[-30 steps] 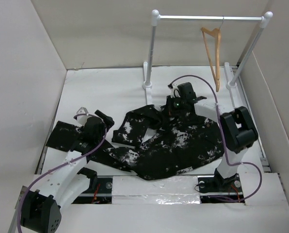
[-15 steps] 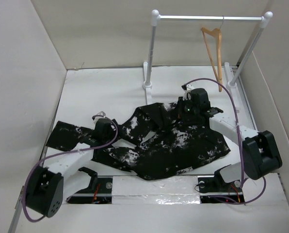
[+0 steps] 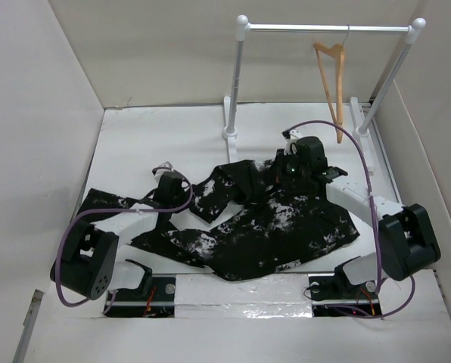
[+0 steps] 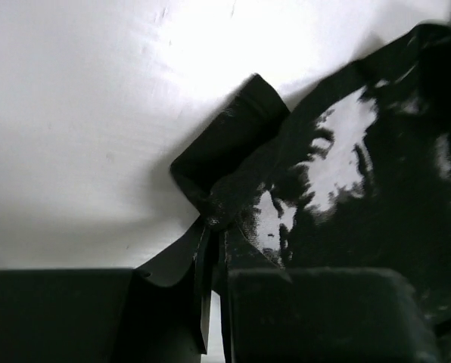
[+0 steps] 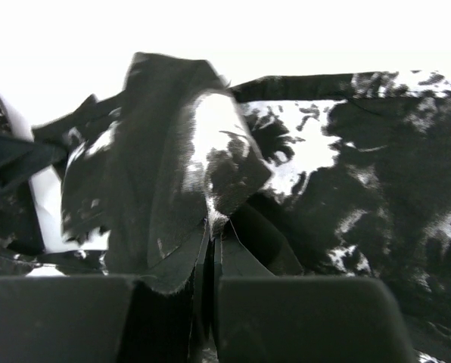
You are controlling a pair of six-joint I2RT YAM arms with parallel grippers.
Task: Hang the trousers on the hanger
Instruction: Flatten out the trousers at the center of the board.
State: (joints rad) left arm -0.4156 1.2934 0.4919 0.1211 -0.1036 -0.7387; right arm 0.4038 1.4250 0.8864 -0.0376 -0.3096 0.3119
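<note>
The trousers (image 3: pixel 278 227), black with white splatter, lie crumpled across the middle of the table, one leg trailing to the left (image 3: pixel 104 208). My left gripper (image 3: pixel 174 195) is shut on a bunched fold of the trousers (image 4: pixel 233 162), with the fabric pinched at its tips (image 4: pixel 214 225). My right gripper (image 3: pixel 280 172) is shut on a raised fold of the trousers (image 5: pixel 188 151) at their far edge, the tips (image 5: pixel 214 227) closed on cloth. The wooden hanger (image 3: pixel 333 83) hangs on the rail at the back right, apart from both grippers.
A white and silver rack (image 3: pixel 328 28) stands at the back, its feet (image 3: pixel 229 134) on the table. Tall white walls (image 3: pixel 36 113) close in the left, back and right. Purple cables (image 3: pixel 316 127) loop over both arms.
My left arm has swung in to the trousers' left part and its jaws have shut on a fold. The right gripper has risen, lifting the fabric along.
</note>
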